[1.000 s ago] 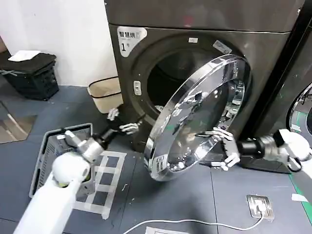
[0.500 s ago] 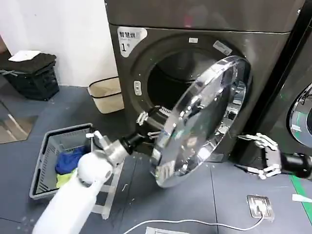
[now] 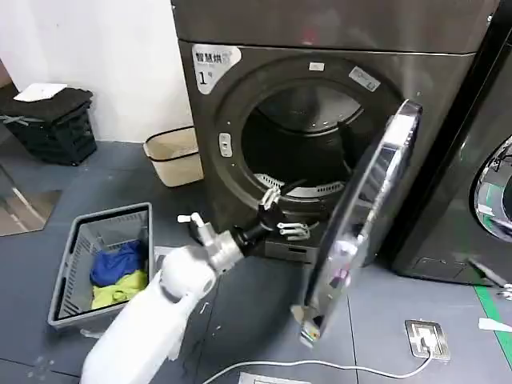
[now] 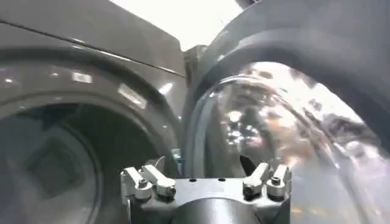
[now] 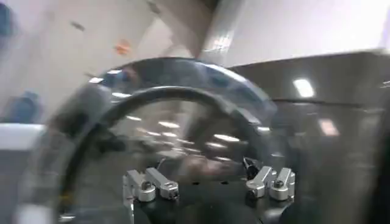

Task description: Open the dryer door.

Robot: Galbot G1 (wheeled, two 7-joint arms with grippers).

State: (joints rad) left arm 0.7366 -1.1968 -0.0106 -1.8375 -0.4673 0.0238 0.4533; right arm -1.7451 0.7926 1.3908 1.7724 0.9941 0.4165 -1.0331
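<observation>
One arm is at work in the head view: the left gripper [image 3: 282,214] reaches from the robot's white arm toward the lower lip of the drum opening [image 3: 300,144] of the "1"-stickered dryer [image 3: 320,120], its white fingers spread wide and holding nothing. The dryer door [image 3: 360,228] stands swung well out on its right-hand hinge, seen nearly edge-on, its chrome ring catching light, and it is just beside the gripper on the right. A grey laundry basket [image 3: 72,276] with blue and yellow clothes sits on the floor to the left.

From the left wrist view, the left gripper [image 4: 206,182] shows its fingers set apart with nothing between them; the door's dark back and domed glass [image 4: 286,122] rise close ahead.

From the right wrist view, the right gripper [image 5: 209,182] is likewise spread and empty, facing a chrome-ringed round door [image 5: 152,122]; which machine's I cannot tell.

The door looks heavy, rigid and slick on its polished ring; pushing its inner face or hooking the rim's free edge seems the safest hold.
</observation>
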